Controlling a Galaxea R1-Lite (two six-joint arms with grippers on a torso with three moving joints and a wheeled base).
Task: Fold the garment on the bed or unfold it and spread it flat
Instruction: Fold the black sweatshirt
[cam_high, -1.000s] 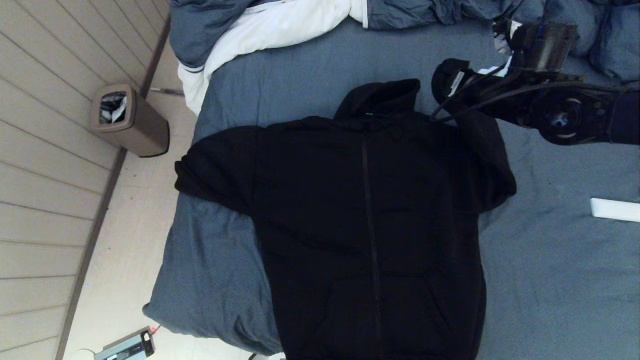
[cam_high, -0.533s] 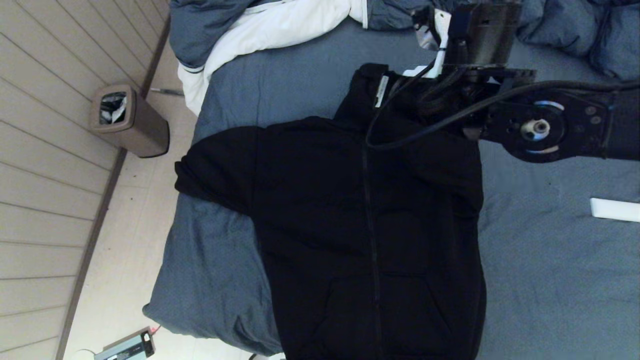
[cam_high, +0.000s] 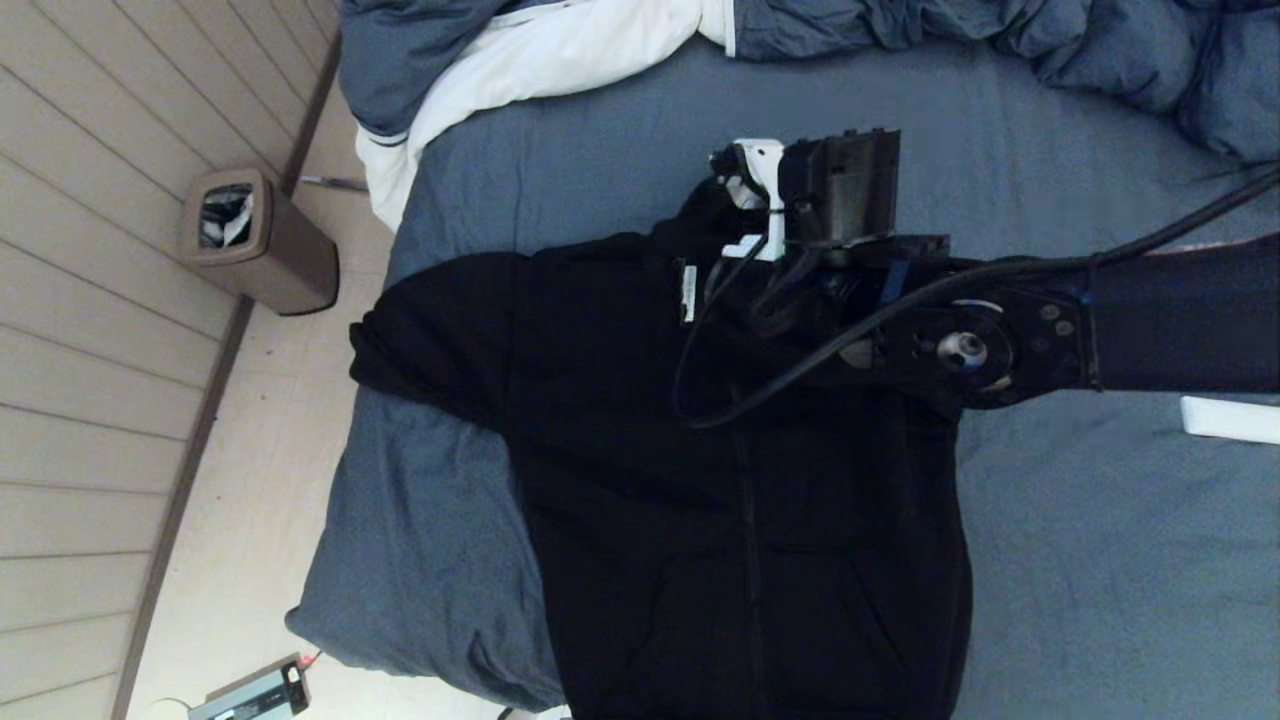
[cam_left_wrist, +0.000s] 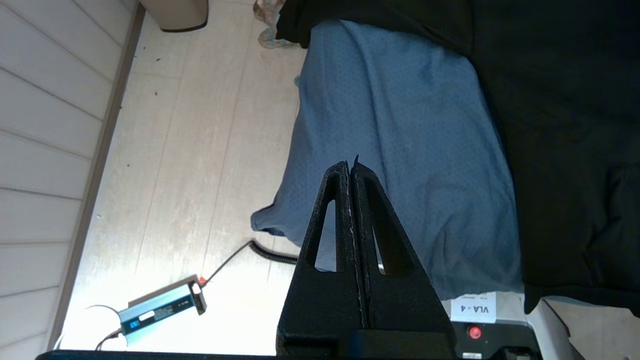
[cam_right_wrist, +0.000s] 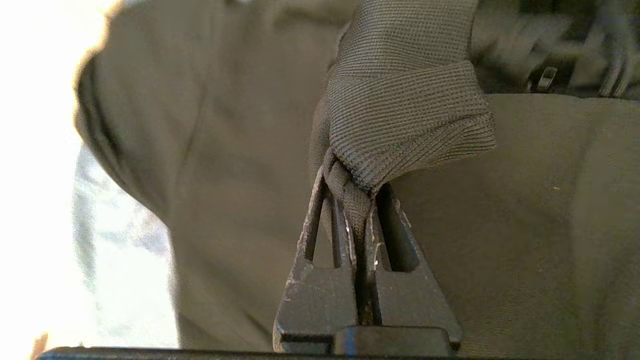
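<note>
Two claws were in play, though only one was working. The right claw was clenched on a bunched fold of ribbed fabric, apparently a cuff of the garment, with the cloth pinched between its fingertips and bulging out beyond them. In the head view the right arm reached in from the right side of the bed and lay across the garment's upper chest, its wrist over the collar area, where a small white label showed on the arm (the claw itself was hidden under the wrist housing there).

The garment lay front side up on the bed, zipper running down its middle, body spread roughly flat. Its sleeve on the robot's left reached the edge of the mattress. The hem ran off the near edge of the picture.

The left claw hung clear of the work, its fingers pressed together on nothing, above the near left corner of the bed and the pale floor.

A navy and white duvet was heaped along the far end of the bed. A brown bin stood on the floor by the wall, and a small grey-blue box with a cable lay on the floor near the bed's corner.
</note>
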